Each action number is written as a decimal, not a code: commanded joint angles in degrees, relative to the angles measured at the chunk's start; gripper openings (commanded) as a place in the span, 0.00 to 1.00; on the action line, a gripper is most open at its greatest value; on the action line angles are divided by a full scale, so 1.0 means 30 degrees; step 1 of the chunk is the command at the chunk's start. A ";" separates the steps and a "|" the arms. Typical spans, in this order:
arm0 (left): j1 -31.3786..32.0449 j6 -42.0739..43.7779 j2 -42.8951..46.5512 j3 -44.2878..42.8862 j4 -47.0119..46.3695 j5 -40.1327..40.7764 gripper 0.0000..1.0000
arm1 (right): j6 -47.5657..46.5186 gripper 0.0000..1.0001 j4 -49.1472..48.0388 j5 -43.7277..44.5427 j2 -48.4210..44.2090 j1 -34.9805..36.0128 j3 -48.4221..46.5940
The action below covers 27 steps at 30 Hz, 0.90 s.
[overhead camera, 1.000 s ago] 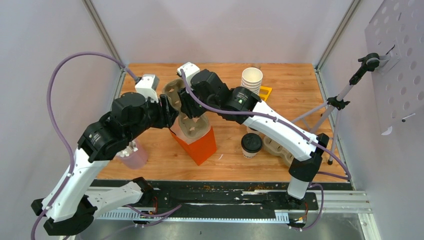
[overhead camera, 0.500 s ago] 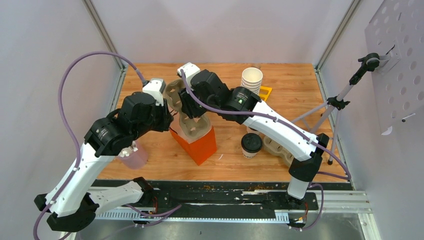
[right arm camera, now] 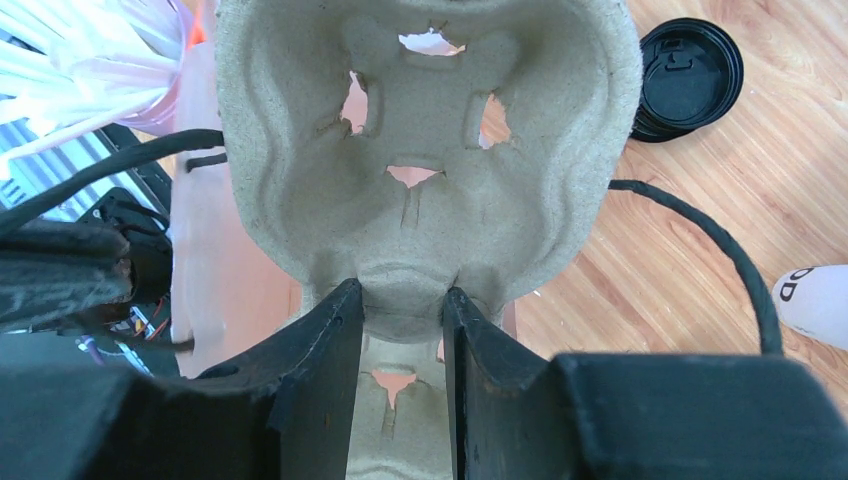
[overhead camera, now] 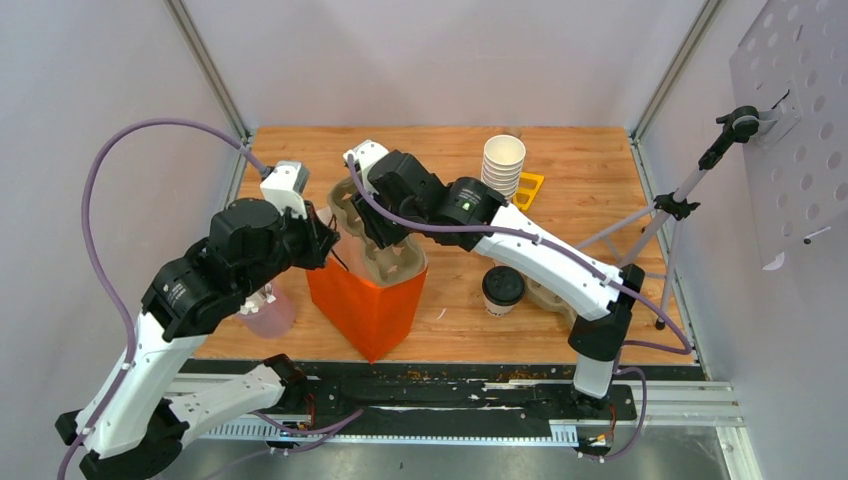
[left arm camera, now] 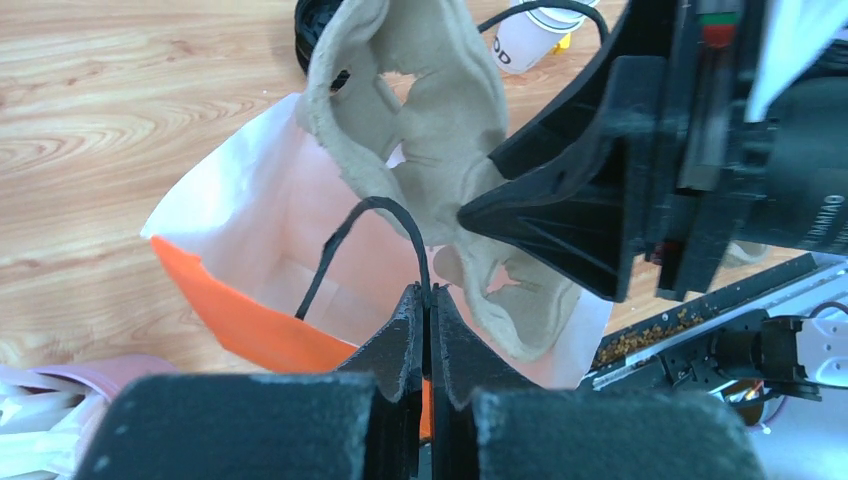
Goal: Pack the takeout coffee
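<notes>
We are pinching the handle (left arm camera: 372, 203) in the left gripper (left arm camera: 428, 300) and clasping the carrier (right arm camera: 290, 130) in the right gripper (right arm camera: 402, 300) above the orange bag (overhead camera: 365, 305), the lidded cup (overhead camera: 503, 287) standing to its right

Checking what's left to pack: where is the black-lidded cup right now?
In the top view the black-lidded cup stands on the table, right of the orange bag, beside the spare carrier lying there.

The carrier (overhead camera: 385, 262) hangs over the bag (overhead camera: 365, 310)'s mouth before me; a lidded cup (overhead camera: 502, 286) stands to its right, the cup stack (overhead camera: 503, 156) farther back.
</notes>
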<state>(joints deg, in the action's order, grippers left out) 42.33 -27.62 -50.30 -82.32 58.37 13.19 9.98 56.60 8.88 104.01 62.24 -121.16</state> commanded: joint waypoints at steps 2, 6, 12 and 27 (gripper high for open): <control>-0.0007 -0.0054 0.0705 0.1100 -0.1747 -0.0443 0.00 | 0.0094 0.33 0.0776 0.0389 0.0764 0.0143 -0.1684; -0.0018 0.0491 0.1859 0.2814 -0.3542 -0.0860 0.00 | 0.0683 0.34 0.0806 -0.0967 0.0984 0.0073 -0.2224; -0.0016 0.1139 0.3030 0.4099 -0.4691 -0.1237 0.00 | 0.1182 0.34 0.2046 -0.2563 0.0899 -0.0004 -0.2680; -0.0042 0.1403 0.3910 0.4350 -0.4792 -0.2670 0.42 | -0.1419 0.34 0.2693 -0.4856 0.0564 0.0205 -0.1189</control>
<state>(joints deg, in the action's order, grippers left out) 42.35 -23.83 -38.30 -66.70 45.06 5.98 9.93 64.05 -3.70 107.63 62.26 -125.34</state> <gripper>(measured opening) 0.248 0.349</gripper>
